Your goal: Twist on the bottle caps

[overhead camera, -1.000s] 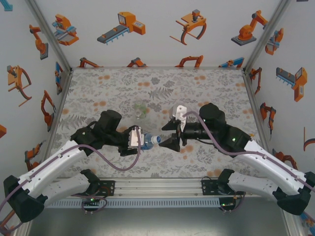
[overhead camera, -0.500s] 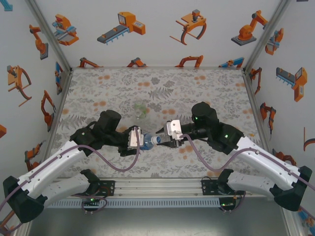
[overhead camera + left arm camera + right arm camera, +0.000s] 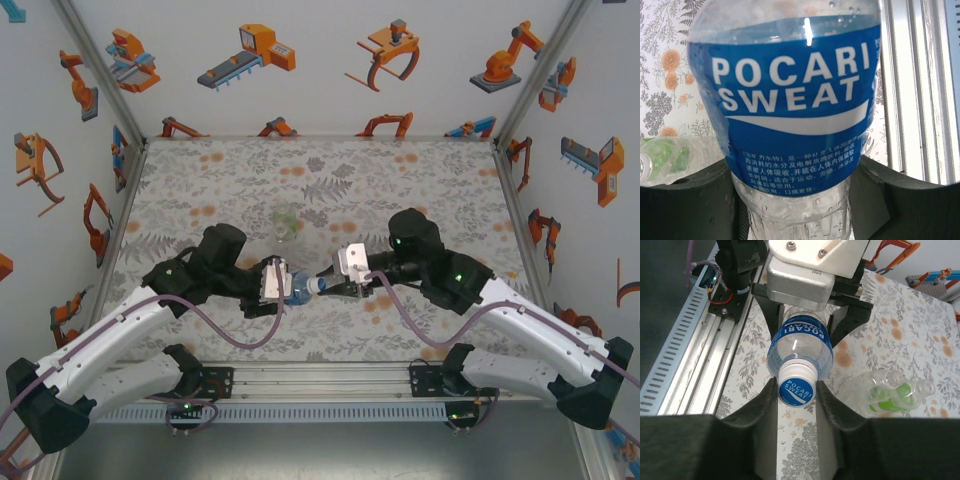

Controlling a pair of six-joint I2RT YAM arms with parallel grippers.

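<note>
At the base end of the blue-label bottle (image 3: 795,100), my left gripper (image 3: 284,286) is clamped round the labelled body and holds it up off the table (image 3: 200,190). At that bottle's mouth its cap (image 3: 796,385) sits on the neck. My right gripper (image 3: 796,390) has one finger pressed against each side of the cap, so I take the fingers as closed on it. From the wrist camera I cannot tell how far down the thread the cap has gone.

I judge this to be the middle of the first capping: the cap is seated, and what is left is to finish the turning and let go. Just beyond the blue-label bottle, on the side away from the arm bases, the other two bottles (image 3: 890,392) lie together on the table with bare necks. One is green-tinted and one colourless, and I count both as not yet done.

The blue-label bottle is held at a steep tilt, neck up. Its long axis runs along the line between the two grippers, with the base toward the left one and the capped neck pointing straight into the right one.
</note>
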